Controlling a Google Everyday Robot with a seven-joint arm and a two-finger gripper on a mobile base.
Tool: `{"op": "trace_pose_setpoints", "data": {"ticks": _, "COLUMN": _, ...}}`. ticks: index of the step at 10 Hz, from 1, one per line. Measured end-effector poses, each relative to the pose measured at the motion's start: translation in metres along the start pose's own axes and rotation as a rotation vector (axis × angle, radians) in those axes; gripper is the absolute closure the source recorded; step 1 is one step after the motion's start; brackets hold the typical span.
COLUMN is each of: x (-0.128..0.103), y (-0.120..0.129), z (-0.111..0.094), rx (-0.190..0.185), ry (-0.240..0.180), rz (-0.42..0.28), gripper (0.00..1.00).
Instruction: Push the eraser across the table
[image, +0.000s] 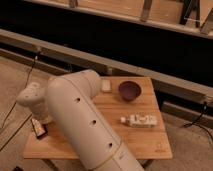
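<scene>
The small flat dark eraser with an orange-red edge (39, 128) lay at the left edge of the light-brown plank table (150, 145). The gripper (41, 119) hung just above it — whether spread or closed, I cannot tell. A dark purple bowl (129, 90), small white block (106, 85) and labelled white tube (139, 120) sat well apart — toward the right.

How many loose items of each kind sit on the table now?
Eraser, under the gripper at the table's left edge: 1
Bowl: 1
White block: 1
White tube: 1
Total: 4
</scene>
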Motion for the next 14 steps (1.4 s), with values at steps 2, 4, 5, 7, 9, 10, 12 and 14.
{"op": "trace_pose_setpoints", "data": {"ticks": 2, "x": 0.001, "y": 0.035, "z": -0.009, "rx": 0.008, "ry": -0.015, "rz": -0.026, "gripper": 1.0}}
{"op": "trace_pose_setpoints", "data": {"ticks": 4, "x": 0.005, "y": 0.07, "z": -0.017, "rx": 0.009, "ry": -0.025, "rz": -0.056, "gripper": 1.0}}
{"op": "trace_pose_setpoints", "data": {"ticks": 5, "x": 0.008, "y": 0.088, "z": -0.02, "rx": 0.009, "ry": -0.028, "rz": -0.071, "gripper": 1.0}}
{"op": "trace_pose_setpoints", "data": {"ticks": 7, "x": 0.016, "y": 0.126, "z": -0.03, "rx": 0.006, "ry": -0.04, "rz": -0.098, "gripper": 1.0}}
{"op": "trace_pose_setpoints", "data": {"ticks": 9, "x": 0.013, "y": 0.133, "z": -0.041, "rx": 0.031, "ry": -0.064, "rz": -0.096, "gripper": 1.0}}
{"op": "trace_pose_setpoints", "data": {"ticks": 10, "x": 0.015, "y": 0.139, "z": -0.048, "rx": 0.039, "ry": -0.076, "rz": -0.088, "gripper": 0.99}}
{"op": "trace_pose_setpoints", "data": {"ticks": 12, "x": 0.015, "y": 0.132, "z": -0.055, "rx": 0.062, "ry": -0.092, "rz": -0.058, "gripper": 0.95}}
{"op": "trace_pose_setpoints", "data": {"ticks": 14, "x": 0.014, "y": 0.131, "z": -0.054, "rx": 0.066, "ry": -0.095, "rz": -0.059, "gripper": 0.95}}
